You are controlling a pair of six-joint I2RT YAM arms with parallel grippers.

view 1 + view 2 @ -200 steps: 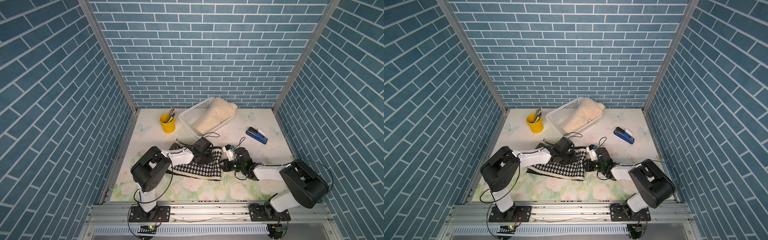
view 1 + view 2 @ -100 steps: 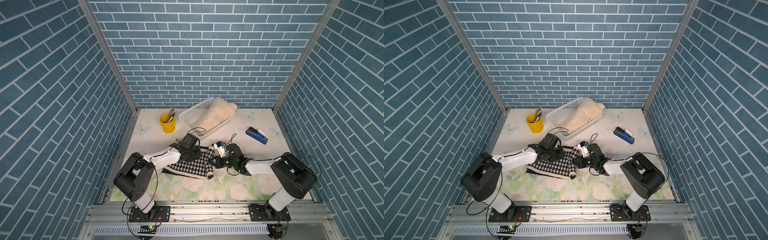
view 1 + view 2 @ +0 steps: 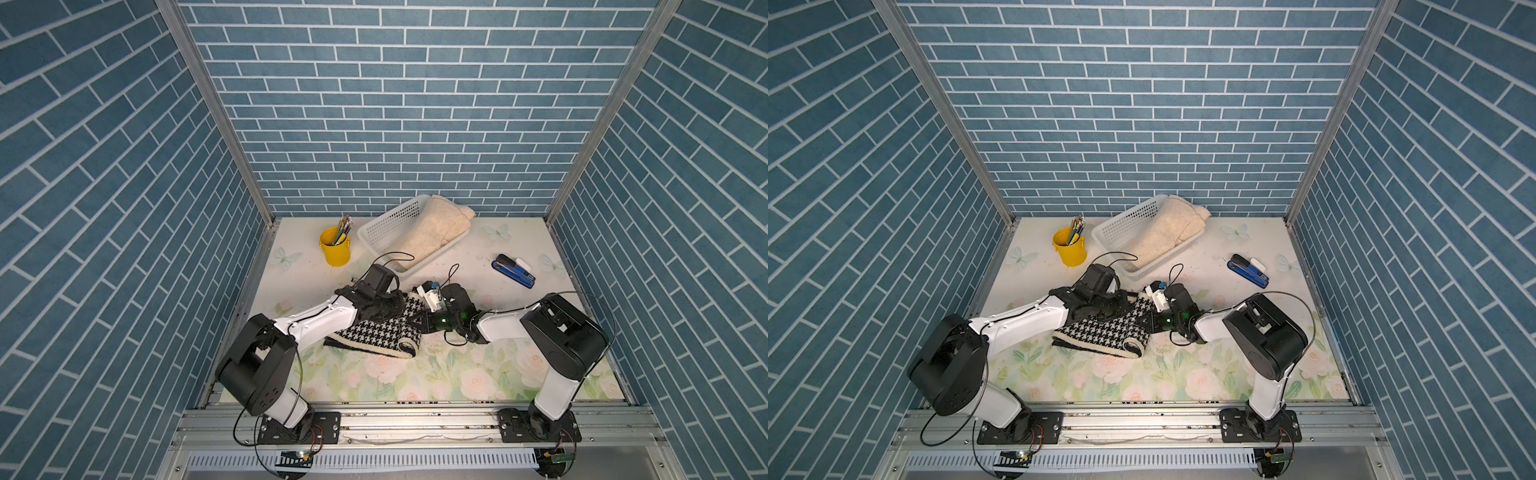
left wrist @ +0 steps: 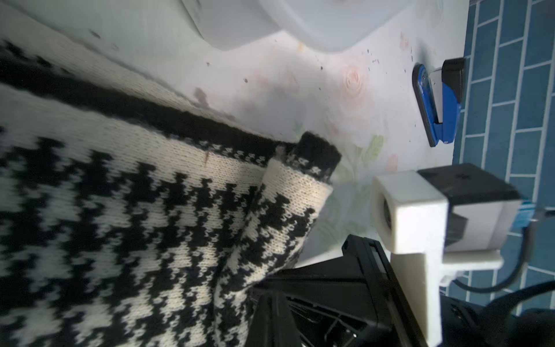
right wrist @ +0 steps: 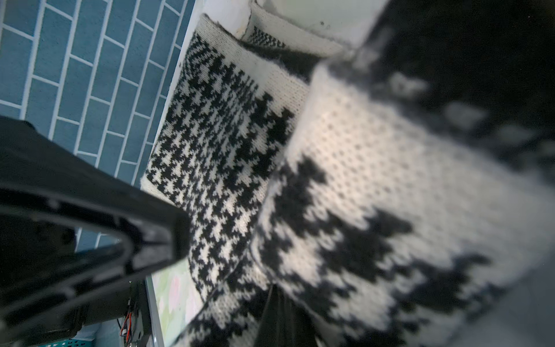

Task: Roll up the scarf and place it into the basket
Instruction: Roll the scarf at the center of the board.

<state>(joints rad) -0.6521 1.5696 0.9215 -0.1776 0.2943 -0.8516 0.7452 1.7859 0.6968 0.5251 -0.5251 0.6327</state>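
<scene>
Both sets of jaws are closed. The right gripper pinches a raised fold at the end of the scarf. The left gripper is beside it at the same fold, but I can't confirm its grip. The scarf sits mid-table between the arms, loosely folded with slack layers, not a tight roll, and outside the basket. Main risks:
- One pinch slips and the layers spring open.
- The wrists are nearly touching, so a clash or cable snag is likely if either rotates.
- The left wrist cable loops over the basket's near rim and could drag it.
- A beige knit fills most of the basket, leaving only a narrow free strip, so a fat roll may ride over the rim.
- The yellow bucket of pens stands just beside the basket on the left arm's path and could tip.

The blue stapler is well apart and isn't a problem.
</scene>
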